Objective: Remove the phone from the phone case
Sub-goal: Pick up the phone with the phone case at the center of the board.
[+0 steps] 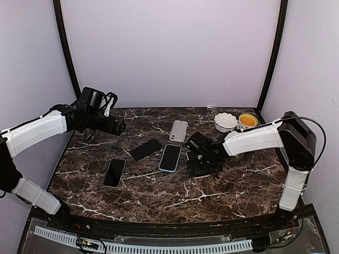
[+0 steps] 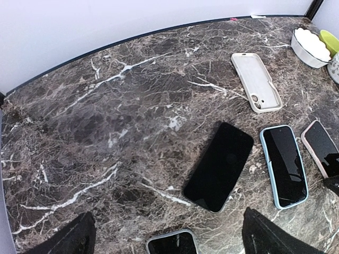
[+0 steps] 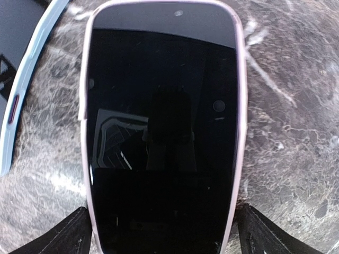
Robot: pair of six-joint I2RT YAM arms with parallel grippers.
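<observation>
A phone in a pale pink case (image 3: 161, 106) lies screen up on the marble table and fills the right wrist view. My right gripper (image 3: 161, 233) is open low over it, one finger beside each long edge near its near end. In the top view the right gripper (image 1: 197, 163) covers most of this phone. The phone's edge shows in the left wrist view (image 2: 323, 148). My left gripper (image 1: 121, 127) is open and empty, held high over the table's back left; in its own view (image 2: 168, 235) nothing is between the fingers.
A phone in a light blue case (image 1: 170, 157) lies just left of the right gripper. A bare black phone (image 1: 145, 149), a phone in a grey case (image 1: 114, 172) and an empty white case (image 1: 179, 130) lie around. A white bowl (image 1: 225, 121) and a yellow cup (image 1: 248, 120) stand at the back right.
</observation>
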